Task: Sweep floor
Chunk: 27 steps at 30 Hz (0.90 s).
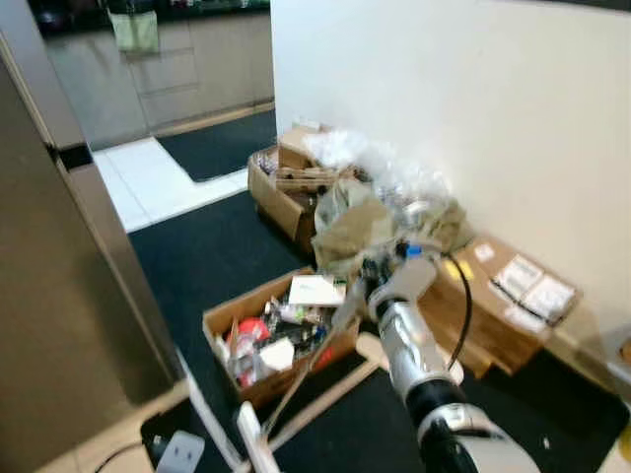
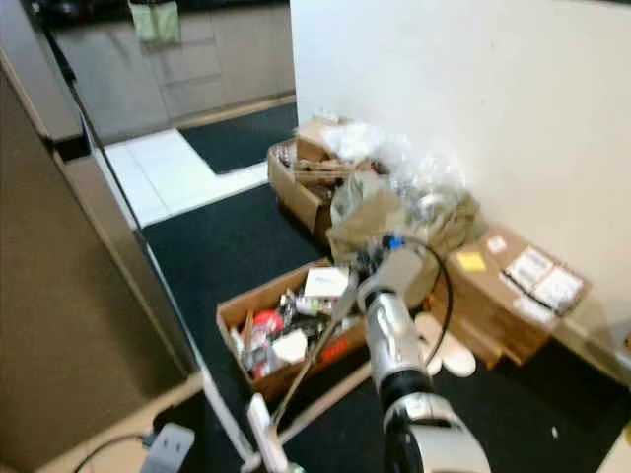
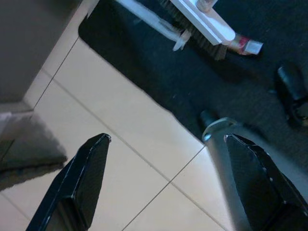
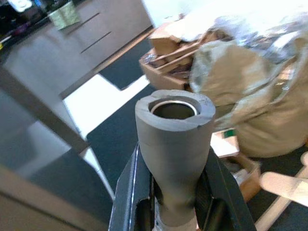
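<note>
Broom handle (image 4: pixel 174 144) clamped in right tool (image 4: pixel 175 202); left tool (image 3: pixel 168 187) spread.

- open box (image 1: pixel 271 340) of clutter on dark carpet (image 1: pixel 207 256), centre
- second box (image 1: pixel 286 187) behind it, against wall (image 1: pixel 444 89)
- stuffed bag (image 1: pixel 370 222) between them
- flat cartons (image 1: pixel 508 305) right
- tiled floor (image 1: pixel 158 182) far left

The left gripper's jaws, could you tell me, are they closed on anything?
No, the left gripper hangs with its jaws spread wide over bare tile floor, nothing between them.
</note>
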Tool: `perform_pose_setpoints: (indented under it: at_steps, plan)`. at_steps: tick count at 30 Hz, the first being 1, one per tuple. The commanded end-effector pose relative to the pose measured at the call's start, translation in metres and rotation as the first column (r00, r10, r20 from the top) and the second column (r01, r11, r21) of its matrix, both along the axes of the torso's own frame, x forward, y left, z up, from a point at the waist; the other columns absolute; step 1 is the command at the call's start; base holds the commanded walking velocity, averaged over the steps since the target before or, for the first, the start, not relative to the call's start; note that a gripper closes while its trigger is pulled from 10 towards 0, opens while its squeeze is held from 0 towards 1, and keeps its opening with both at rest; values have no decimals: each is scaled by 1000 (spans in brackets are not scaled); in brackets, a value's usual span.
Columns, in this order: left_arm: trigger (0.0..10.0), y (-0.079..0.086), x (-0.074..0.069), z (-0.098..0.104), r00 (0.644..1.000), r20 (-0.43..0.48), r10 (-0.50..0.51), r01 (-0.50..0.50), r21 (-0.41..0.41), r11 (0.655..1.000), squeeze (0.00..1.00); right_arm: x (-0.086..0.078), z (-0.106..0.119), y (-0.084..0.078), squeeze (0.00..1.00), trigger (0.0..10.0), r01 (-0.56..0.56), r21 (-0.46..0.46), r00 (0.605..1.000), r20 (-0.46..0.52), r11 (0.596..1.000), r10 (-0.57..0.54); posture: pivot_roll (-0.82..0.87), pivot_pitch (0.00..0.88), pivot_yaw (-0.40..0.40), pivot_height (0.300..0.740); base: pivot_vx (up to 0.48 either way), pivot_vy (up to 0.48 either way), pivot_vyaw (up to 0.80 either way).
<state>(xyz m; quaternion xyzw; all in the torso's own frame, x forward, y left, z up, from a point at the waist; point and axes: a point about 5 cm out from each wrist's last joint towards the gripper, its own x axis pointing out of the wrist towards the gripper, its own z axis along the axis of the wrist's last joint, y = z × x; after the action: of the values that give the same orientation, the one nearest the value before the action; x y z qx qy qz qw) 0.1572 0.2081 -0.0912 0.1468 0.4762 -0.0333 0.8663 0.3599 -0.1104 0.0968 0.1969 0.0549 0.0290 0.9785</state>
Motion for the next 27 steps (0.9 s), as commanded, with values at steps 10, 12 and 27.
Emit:
perform_pose_setpoints:
  at_steps: [10,12,27]
  plan:
    - [10000,5,-9,-3,999,-39,0,1,20,1000,0,3,3,14,0,10000,-33,40,999,-32,999,34,21,0,13,740,0,189,0]
    - [10000,6,-10,-3,999,-37,2,-1,19,1000,0,3,1,15,0,10000,-23,24,998,-56,999,24,22,0,13,740,0,0,0]
    - [10000,4,-13,-4,998,-48,-33,33,17,999,0,2,-3,18,0,10000,-12,29,994,-106,1000,15,18,0,1,740,0,0,0]
